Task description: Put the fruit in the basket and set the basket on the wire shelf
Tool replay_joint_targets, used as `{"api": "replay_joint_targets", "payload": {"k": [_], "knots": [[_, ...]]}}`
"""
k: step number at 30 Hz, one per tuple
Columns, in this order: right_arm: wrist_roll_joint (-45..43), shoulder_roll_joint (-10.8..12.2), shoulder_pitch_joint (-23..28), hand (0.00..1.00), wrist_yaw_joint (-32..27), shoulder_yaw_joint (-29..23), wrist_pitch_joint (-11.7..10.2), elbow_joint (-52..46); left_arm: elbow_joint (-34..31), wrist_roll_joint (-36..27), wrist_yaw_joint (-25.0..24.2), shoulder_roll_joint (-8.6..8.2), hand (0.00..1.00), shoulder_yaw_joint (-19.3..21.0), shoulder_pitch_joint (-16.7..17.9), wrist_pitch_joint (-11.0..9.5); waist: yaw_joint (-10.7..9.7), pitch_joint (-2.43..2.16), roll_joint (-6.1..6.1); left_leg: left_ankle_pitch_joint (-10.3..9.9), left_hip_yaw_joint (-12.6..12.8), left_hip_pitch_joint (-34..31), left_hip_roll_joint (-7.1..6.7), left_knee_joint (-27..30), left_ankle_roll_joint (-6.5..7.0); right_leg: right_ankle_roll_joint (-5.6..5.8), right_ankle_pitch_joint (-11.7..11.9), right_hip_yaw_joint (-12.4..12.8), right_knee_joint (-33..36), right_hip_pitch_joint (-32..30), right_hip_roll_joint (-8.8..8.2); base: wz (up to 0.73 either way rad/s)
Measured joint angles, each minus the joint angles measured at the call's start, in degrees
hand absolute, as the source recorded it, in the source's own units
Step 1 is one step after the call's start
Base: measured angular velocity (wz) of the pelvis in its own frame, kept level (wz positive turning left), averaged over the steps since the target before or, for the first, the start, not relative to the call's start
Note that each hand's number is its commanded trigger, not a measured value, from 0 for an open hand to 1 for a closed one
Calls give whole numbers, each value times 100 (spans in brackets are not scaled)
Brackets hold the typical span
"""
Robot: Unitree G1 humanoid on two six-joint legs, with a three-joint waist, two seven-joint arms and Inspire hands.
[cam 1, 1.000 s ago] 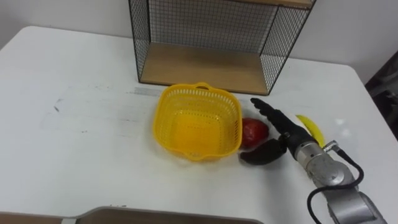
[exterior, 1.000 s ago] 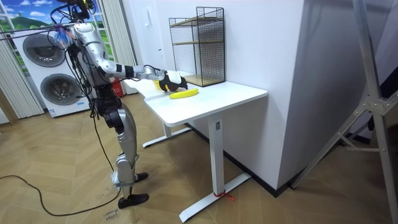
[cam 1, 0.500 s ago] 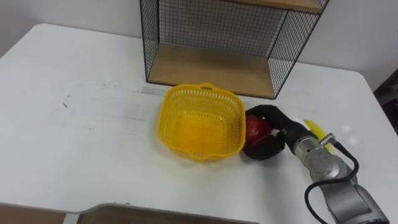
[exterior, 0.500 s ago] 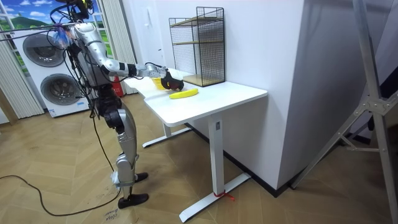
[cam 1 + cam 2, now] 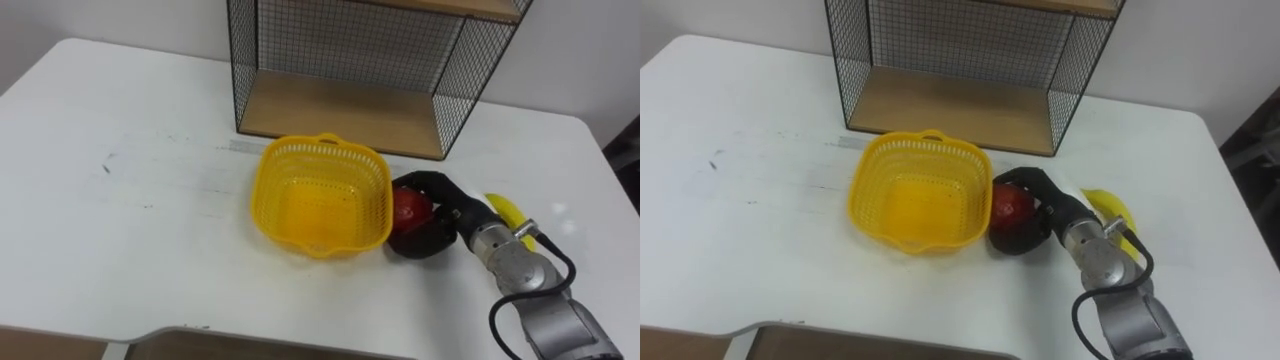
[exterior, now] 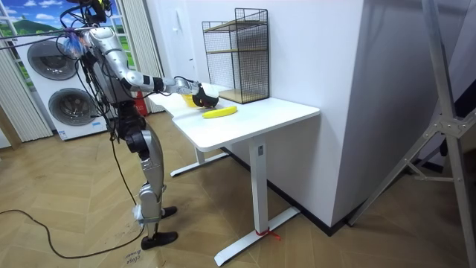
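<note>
One right robot hand [image 5: 450,214] clasping red fruit [image 5: 405,207] beside basket [image 5: 322,148], banana [image 5: 504,210] seemingly angled lengthwise toward shelf [image 5: 340,112].

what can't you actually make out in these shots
- Red fruit: in the eye views the right robot hand is curled round it and covers its right side and underside. Whether it is lifted cannot be told.
- Banana: in the eye views its near end is hidden behind the wrist.
- Wire shelf: its upper part is cut off by the eye views' top edge.
- Room view: the red fruit is too small and sits behind the hand.
</note>
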Motion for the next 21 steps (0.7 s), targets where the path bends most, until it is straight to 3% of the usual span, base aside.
{"api": "replay_joint_targets", "payload": {"k": [10, 21], "knots": [[444, 7, 65, 100, -45, -46, -125, 151, 3, 28, 6, -2, 0, 164, 31, -24, -44, 5, 17, 0, 6, 90, 15, -20, 1, 0, 0, -2, -14, 77, -10, 0], [715, 2, 314, 100, 84, -429, -304, 180, 3, 32, 5, -42, 0, 457, 260, -109, -133, -49, 103, 10, 40, 119, 3, -20, 13, 0, 0, 7, -5, 119, -25, 1]]}}
